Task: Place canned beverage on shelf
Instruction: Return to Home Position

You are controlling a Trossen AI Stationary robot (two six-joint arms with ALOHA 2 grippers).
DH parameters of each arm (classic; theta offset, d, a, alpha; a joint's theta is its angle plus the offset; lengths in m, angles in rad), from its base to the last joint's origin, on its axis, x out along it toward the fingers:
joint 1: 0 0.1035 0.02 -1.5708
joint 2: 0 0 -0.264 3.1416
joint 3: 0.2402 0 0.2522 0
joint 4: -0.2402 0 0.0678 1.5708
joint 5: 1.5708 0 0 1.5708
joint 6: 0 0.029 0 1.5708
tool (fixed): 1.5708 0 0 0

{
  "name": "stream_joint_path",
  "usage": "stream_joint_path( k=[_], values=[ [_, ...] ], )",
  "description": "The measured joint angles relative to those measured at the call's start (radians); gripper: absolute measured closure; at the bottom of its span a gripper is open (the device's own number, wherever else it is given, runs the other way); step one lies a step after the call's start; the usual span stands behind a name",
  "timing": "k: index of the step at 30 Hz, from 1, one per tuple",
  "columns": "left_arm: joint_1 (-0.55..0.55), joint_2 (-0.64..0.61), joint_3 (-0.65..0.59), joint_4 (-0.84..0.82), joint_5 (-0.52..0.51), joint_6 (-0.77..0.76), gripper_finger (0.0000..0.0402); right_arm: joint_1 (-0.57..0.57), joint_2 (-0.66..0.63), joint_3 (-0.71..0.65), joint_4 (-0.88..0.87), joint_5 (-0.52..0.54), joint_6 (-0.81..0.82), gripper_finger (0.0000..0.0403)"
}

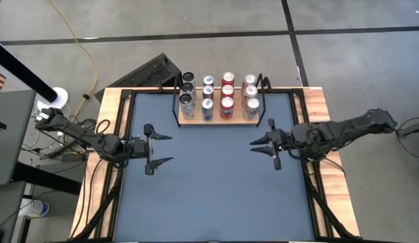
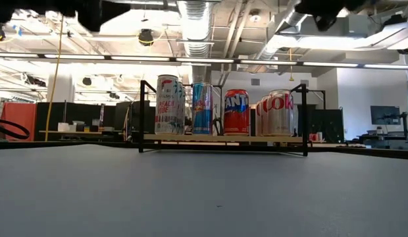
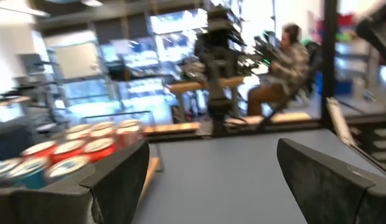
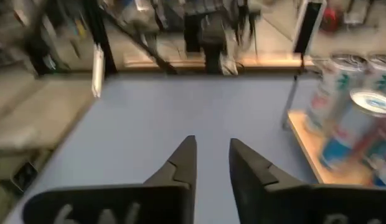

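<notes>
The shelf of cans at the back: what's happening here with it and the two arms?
Nothing is being handled. The shelf at the table's far edge holds twelve cans in four columns. The left gripper, open, and the right gripper, fingers slightly apart, hover empty over the blue table, one on each side.

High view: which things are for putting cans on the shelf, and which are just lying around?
For the job:
- the shelf
- the cans standing on it
- the left end effector, open, and the right end effector, fingers slightly apart, both empty over the table

Just lying about:
- the yellow cable
- the black slatted panel
- the white round object
</notes>
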Motion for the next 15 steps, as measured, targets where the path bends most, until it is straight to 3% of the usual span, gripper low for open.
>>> stream_joint_path(
  k=[4, 9, 15],
  values=[
    [0.017, -0.084, -0.125, 0.091, -0.034, 0.001, 0.006, -0.034, -0.04, -0.161, 0.259, -0.104, -0.008, 0.0367],
    [0.032, -0.195, -0.239, 0.076, -0.045, -0.067, 0.006, -0.036, -0.095, -0.337, 0.456, -0.095, -0.008, 0.0399],
    [0.042, -0.26, -0.257, -0.108, -0.053, -0.174, 0.006, -0.036, -0.135, -0.509, 0.661, -0.095, -0.008, 0.04]
  ],
)
